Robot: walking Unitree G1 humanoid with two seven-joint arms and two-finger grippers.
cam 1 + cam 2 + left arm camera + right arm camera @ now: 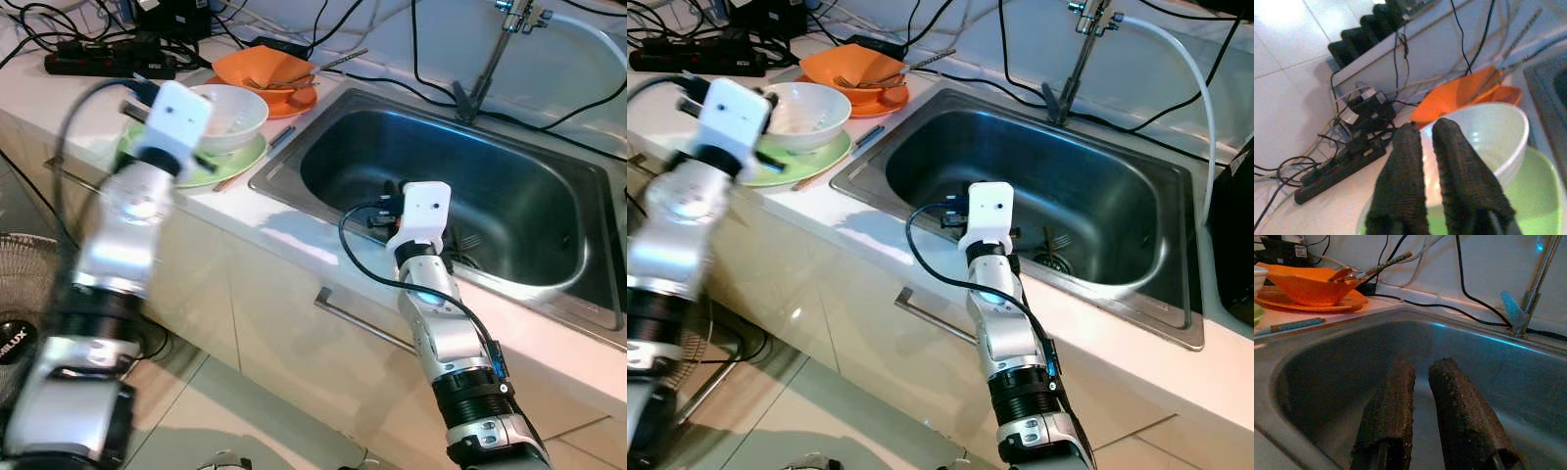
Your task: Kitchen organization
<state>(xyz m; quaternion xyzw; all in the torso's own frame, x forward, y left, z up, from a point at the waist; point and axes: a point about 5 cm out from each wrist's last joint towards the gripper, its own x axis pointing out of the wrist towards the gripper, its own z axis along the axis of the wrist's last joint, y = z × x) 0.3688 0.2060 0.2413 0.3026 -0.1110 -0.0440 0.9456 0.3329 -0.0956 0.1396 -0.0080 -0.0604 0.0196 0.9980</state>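
A white bowl (238,111) sits on a green plate (247,157) on the counter, left of the steel sink (333,122). My left gripper (1427,128) hovers at the bowl's near side with its black fingers pressed close together and nothing between them. The left arm is blurred. Behind the bowl an orange bowl (263,69) holding cutlery rests on an orange plate (299,101). My right gripper (1422,364) points level over the sink basin, shut and empty. In the eye views its white wrist (423,211) hides the fingers.
A tap (495,54) stands behind the sink, with cables trailing along the wall. A power strip (108,65) lies at the counter's back left. A thin stick (250,164) lies beside the green plate. A drawer handle (362,323) is below the counter, and a fan (20,294) is on the floor.
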